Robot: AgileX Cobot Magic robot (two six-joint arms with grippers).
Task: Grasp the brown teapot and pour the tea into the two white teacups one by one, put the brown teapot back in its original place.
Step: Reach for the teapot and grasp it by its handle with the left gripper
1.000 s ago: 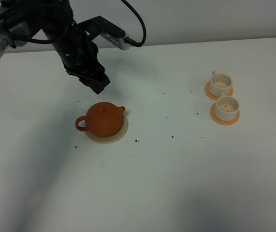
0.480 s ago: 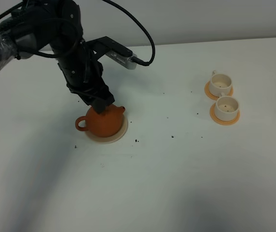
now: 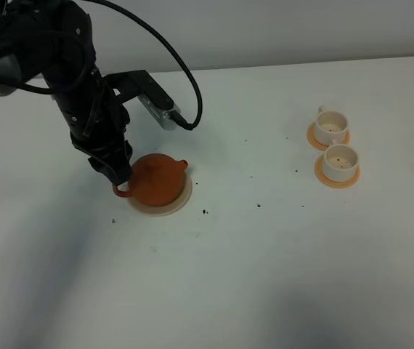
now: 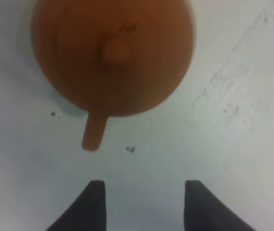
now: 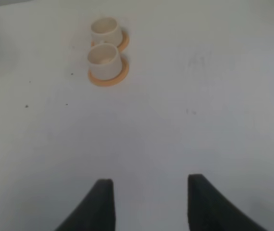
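The brown teapot (image 3: 160, 180) sits upright on its cream coaster (image 3: 169, 210), the original place, left of the table's middle. Its spout points right and its loop handle (image 3: 122, 189) points left. My left gripper (image 3: 117, 173) hangs low right over the handle side. In the left wrist view it (image 4: 144, 202) is open, and the handle (image 4: 93, 132) lies just beyond the fingertips, nearer the left finger (image 4: 88, 204), with nothing between them. The two white teacups (image 3: 332, 126) (image 3: 340, 161) stand on orange saucers at the right. My right gripper (image 5: 149, 202) is open and holds nothing; the cups (image 5: 104, 55) are far ahead of it.
Small dark specks are scattered over the white table (image 3: 258, 247) between the teapot and the cups. The left arm's black cable (image 3: 185, 94) loops behind the teapot. A wall runs along the table's back edge.
My left arm has swung from behind the teapot down to its left, handle side. The teapot and both cups have not moved.
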